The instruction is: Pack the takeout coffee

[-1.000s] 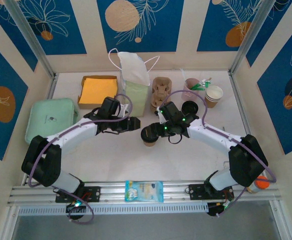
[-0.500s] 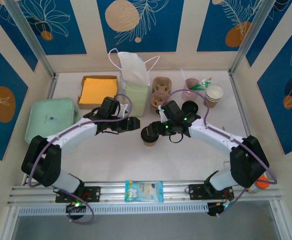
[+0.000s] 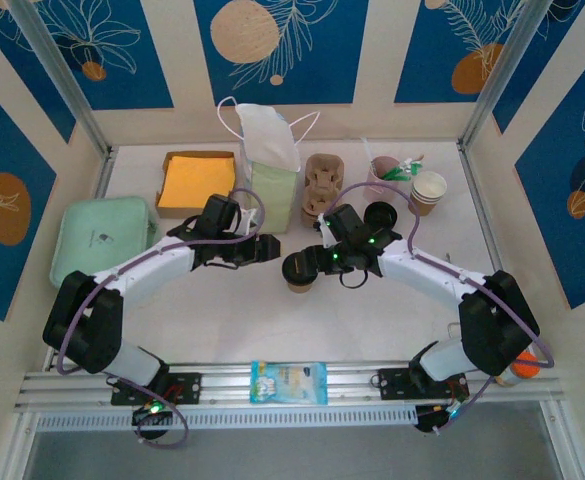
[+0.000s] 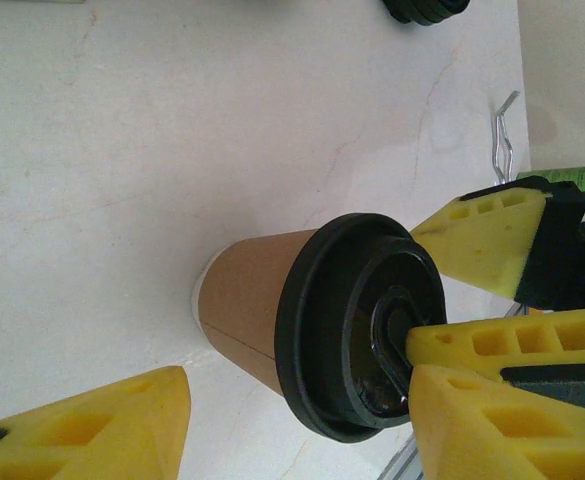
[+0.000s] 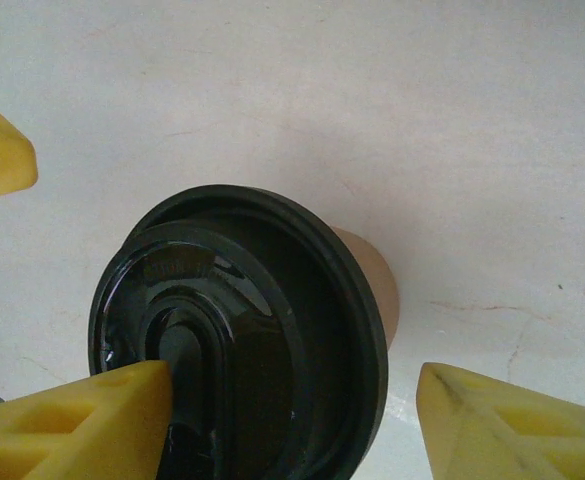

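1. On the surface (image 3: 222,320), the takeout coffee (image 3: 299,268) stands lidded, outside the paper bag (image 3: 272,185).
2. Right fingers (image 5: 82,420) straddle it, released.
3. Left fingers (image 4: 102,430) gape near it, empty.
4. Behind, a pink cup (image 3: 382,170) holds utensils.

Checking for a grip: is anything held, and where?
Nothing is held: the left gripper and right gripper are open around the coffee, neither closed on it.
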`<action>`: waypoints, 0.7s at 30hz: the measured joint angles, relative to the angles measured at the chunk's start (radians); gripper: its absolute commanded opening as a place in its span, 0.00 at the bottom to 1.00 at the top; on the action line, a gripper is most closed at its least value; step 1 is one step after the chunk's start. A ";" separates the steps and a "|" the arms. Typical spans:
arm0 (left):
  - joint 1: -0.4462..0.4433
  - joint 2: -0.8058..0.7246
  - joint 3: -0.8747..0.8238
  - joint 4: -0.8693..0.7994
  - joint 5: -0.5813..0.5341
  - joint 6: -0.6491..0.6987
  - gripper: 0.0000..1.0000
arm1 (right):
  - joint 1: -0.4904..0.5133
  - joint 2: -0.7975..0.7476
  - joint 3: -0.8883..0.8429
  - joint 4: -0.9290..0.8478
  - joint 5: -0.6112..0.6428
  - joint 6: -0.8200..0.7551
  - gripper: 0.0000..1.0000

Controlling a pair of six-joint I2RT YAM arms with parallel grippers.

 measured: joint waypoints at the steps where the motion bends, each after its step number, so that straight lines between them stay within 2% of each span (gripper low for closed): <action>1: 0.000 0.000 0.000 0.000 0.000 0.000 0.59 | 0.000 0.001 -0.003 0.005 -0.001 0.002 0.65; 13: 0.002 0.000 -0.019 0.004 0.000 0.000 0.57 | 0.000 0.001 -0.046 0.097 -0.024 0.030 0.64; 21: 0.002 0.002 -0.019 0.004 0.003 0.000 0.57 | 0.000 -0.004 -0.014 0.036 -0.024 0.018 0.69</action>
